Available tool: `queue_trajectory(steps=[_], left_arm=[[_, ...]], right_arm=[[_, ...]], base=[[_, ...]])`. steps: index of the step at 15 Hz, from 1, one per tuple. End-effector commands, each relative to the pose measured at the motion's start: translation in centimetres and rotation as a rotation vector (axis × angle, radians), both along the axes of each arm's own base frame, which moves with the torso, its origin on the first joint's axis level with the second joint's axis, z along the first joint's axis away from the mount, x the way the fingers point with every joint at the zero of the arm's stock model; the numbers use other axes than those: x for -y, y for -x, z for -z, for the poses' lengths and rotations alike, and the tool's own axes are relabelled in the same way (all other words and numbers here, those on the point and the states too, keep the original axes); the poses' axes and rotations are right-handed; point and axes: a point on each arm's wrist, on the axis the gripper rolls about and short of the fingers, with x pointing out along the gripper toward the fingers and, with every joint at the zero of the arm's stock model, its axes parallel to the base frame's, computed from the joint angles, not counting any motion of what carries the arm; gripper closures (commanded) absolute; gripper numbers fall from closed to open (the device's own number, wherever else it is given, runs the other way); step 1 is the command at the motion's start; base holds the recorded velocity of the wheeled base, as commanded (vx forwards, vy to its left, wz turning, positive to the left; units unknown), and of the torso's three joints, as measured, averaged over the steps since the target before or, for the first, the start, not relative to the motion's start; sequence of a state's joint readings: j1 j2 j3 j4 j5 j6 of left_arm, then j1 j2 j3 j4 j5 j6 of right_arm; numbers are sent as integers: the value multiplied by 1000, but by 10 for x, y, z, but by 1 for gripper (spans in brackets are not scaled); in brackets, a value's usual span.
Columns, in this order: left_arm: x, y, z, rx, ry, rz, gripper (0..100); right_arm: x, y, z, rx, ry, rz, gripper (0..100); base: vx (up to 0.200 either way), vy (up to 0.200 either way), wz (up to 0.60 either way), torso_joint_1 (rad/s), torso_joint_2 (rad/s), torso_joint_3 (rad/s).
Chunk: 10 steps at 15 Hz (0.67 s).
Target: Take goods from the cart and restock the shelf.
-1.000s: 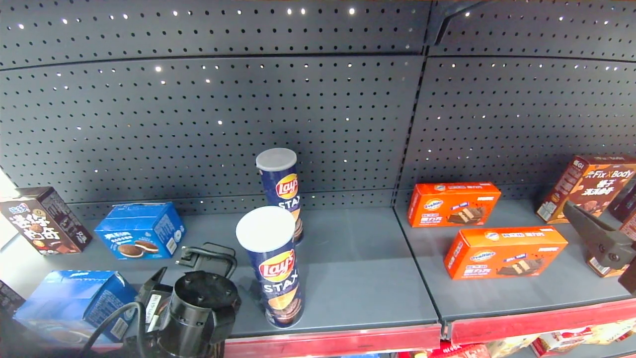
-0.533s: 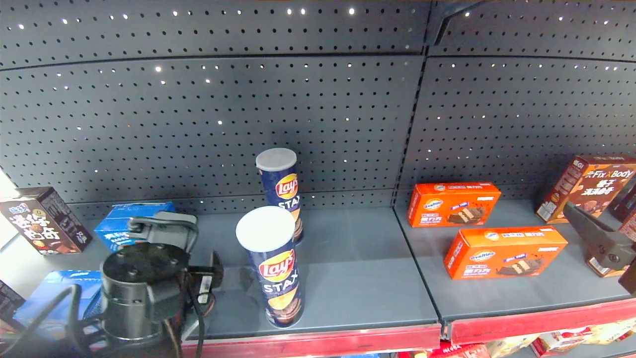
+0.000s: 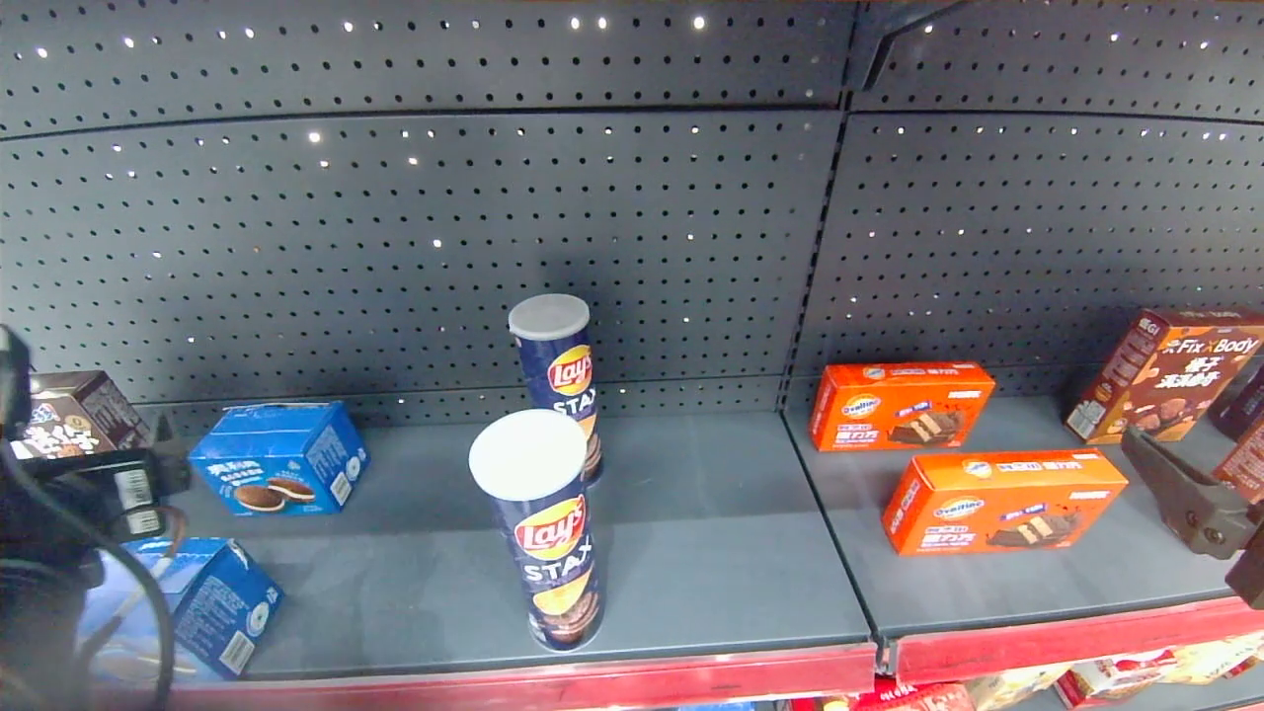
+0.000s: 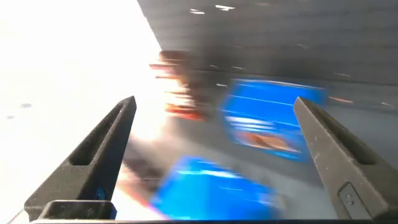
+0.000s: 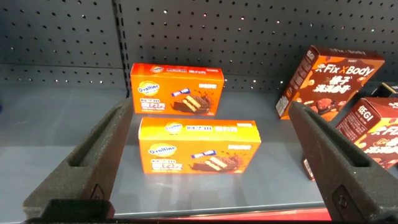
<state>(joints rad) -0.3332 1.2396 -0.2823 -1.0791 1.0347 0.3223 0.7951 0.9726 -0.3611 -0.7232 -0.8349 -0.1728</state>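
Withdrawing leftward from the front chip can (image 3: 538,523), the left gripper (image 4: 214,106) is travelling spread and empty, probably returning for more stock. That can is standing upright at the shelf (image 3: 711,553) front; the right gripper (image 5: 211,109), also spread, is waiting right of it.

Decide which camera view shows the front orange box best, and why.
The right wrist view: the front orange box sits whole and face-on. The head view shows it farther off, at a slant. The left wrist view faces a blurred blue box.
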Motion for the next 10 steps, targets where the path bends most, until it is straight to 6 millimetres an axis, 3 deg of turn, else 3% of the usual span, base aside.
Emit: queue_trajectory(steps=[1,4,6,10], left_arm=[[-31,44,0,72,-38,-156,0],[-51,89,14,129,-51,-336,0],[-52,105,16,178,-45,-349,0],[-51,141,-8,235,-27,-231,0]], right_arm=[[0,0,0,0,0,0,0],[0,0,1,-2,-5,1,0],[2,-1,1,-1,-6,13,0],[8,1,-2,17,-25,41,0]], base=[[0,0,0,0,0,0],[0,0,0,0,0,0],[0,0,0,0,0,0],[0,0,0,0,0,0]])
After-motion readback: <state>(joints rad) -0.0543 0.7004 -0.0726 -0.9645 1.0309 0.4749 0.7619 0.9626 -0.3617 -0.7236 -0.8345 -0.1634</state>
